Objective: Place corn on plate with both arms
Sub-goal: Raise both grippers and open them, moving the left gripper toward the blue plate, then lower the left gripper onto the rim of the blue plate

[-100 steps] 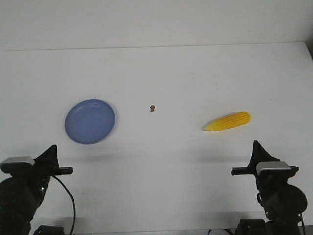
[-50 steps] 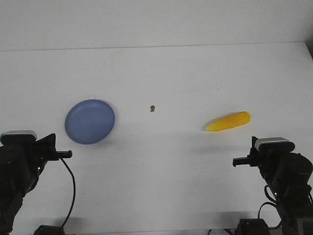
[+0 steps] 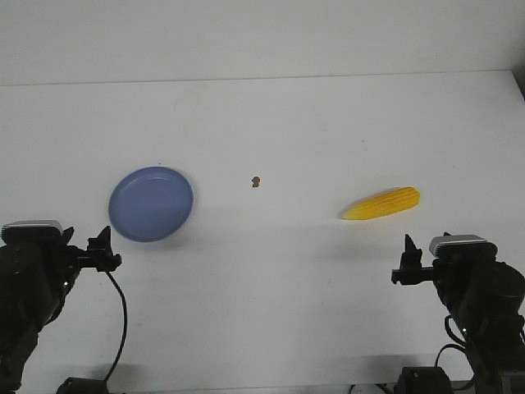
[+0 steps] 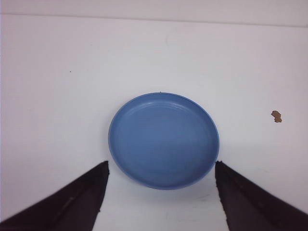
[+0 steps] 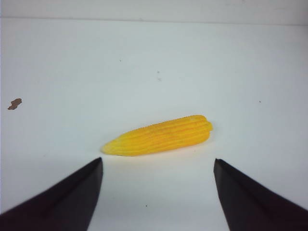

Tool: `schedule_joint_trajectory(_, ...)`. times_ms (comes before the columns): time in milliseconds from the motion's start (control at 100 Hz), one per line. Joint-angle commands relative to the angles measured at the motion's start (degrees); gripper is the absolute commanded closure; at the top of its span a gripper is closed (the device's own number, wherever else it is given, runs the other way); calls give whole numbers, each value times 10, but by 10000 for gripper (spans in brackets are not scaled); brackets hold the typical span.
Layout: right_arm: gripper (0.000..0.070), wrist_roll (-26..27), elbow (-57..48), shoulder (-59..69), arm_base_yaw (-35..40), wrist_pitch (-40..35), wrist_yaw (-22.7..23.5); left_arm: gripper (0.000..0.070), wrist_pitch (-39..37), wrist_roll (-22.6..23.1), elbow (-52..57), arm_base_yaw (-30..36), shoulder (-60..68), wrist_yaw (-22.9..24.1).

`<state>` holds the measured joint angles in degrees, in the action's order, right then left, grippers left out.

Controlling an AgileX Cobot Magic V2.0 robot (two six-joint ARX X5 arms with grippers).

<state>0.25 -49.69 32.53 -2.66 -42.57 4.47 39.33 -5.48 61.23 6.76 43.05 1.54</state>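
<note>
The yellow corn [image 3: 382, 203] lies on the white table at the right, its pointed tip toward the left; it also shows in the right wrist view [image 5: 159, 135]. The blue plate [image 3: 152, 203] sits empty at the left and also shows in the left wrist view [image 4: 163, 139]. My left gripper [image 3: 102, 248] is open and empty, just in front of the plate, its fingertips [image 4: 103, 166] wide apart. My right gripper [image 3: 408, 263] is open and empty, in front of the corn with a gap between them, its fingertips [image 5: 98, 161] wide apart.
A tiny brown speck [image 3: 256, 180] lies on the table between plate and corn; it also shows in the left wrist view [image 4: 276, 116] and the right wrist view [image 5: 15, 103]. The table's far edge [image 3: 262, 78] meets a white wall.
Both grippers have turned from flat to upright in the front view, and their wrists have risen. Corn and plate have not moved.
</note>
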Motion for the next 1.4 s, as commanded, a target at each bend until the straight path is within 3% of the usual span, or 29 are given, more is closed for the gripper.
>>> schedule_joint_trajectory(0,193,4,-10,2,1,6,0,237,-10,-2,11,0,7,0)
schedule_joint_trajectory(170,193,4,-10,2,1,11,0,237,-56,-32,24,-11,71,0)
schedule_joint_trajectory(310,193,4,-10,2,1,14,0,237,-46,-54,68,-54,183,-4)
schedule_joint_trajectory(500,193,4,-10,2,1,14,0,237,-57,-56,104,-100,321,-62)
schedule_joint_trajectory(690,193,4,-10,2,1,14,0,237,-65,-55,105,-122,416,-66)
schedule_joint_trajectory(1390,193,4,-10,2,1,13,0,240,-119,-56,105,-132,585,-79)
